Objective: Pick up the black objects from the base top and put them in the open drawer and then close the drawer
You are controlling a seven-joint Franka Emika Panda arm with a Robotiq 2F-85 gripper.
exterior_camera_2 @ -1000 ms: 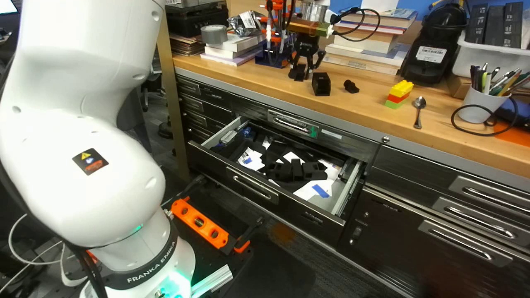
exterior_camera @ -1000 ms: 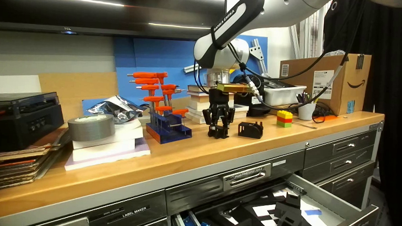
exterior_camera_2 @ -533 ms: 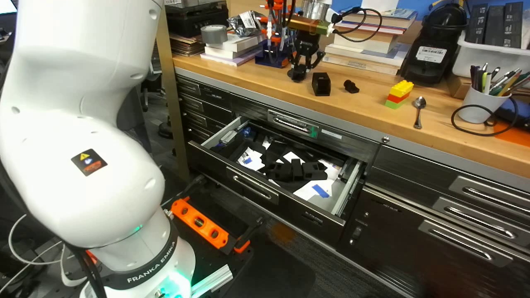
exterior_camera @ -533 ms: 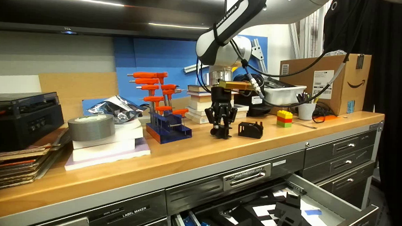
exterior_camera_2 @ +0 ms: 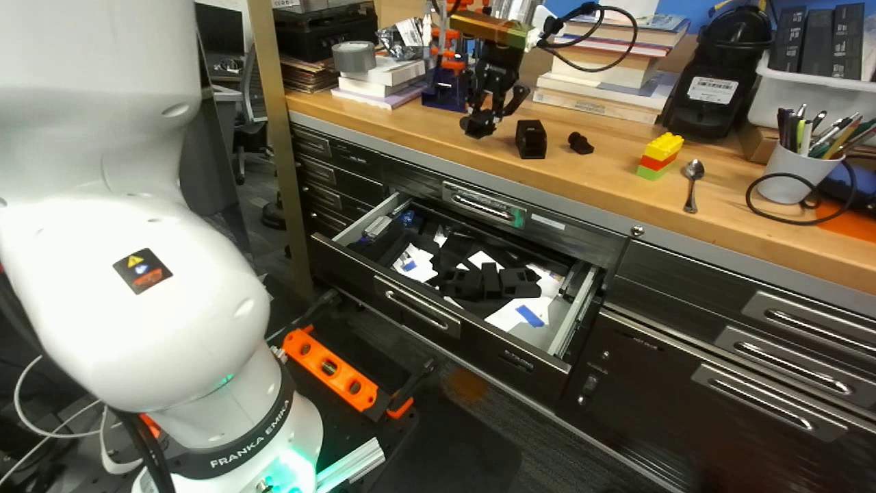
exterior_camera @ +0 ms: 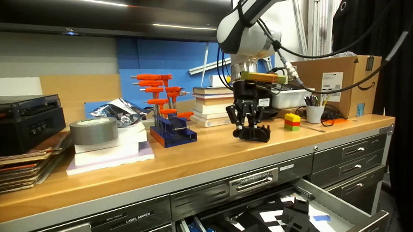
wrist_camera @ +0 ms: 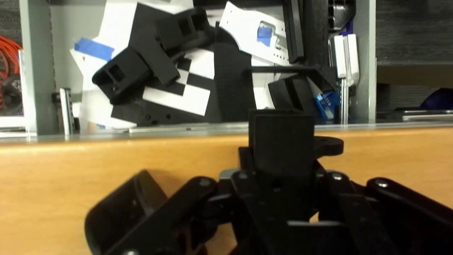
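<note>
My gripper (exterior_camera: 247, 128) is shut on a black piece (wrist_camera: 283, 141) with a round lug, held over the wooden top near its front edge. The gripper also shows in an exterior view (exterior_camera_2: 484, 113), tilted. A black box-like block (exterior_camera_2: 531, 139) and a small black piece (exterior_camera_2: 580, 143) stand on the top beside it. The block shows at lower left in the wrist view (wrist_camera: 124, 212); in an exterior view the held piece overlaps it (exterior_camera: 261, 134). The open drawer (exterior_camera_2: 345, 263) is below, in front of the top. Several black parts (exterior_camera_2: 489, 282) lie in it on white sheets.
A blue holder with orange-handled hex keys (exterior_camera: 173, 133) stands behind the gripper. Stacked books (exterior_camera: 210, 111) are at the back. Toy bricks (exterior_camera_2: 658, 157), a spoon (exterior_camera_2: 692, 183) and a pen cup (exterior_camera_2: 794, 171) stand farther along. A closed drawer's handle (exterior_camera_2: 482, 204) sits above the open one.
My gripper has moved with the held piece toward the top's front edge and tilted, rightward in an exterior view. The other black pieces and the drawer have not moved.
</note>
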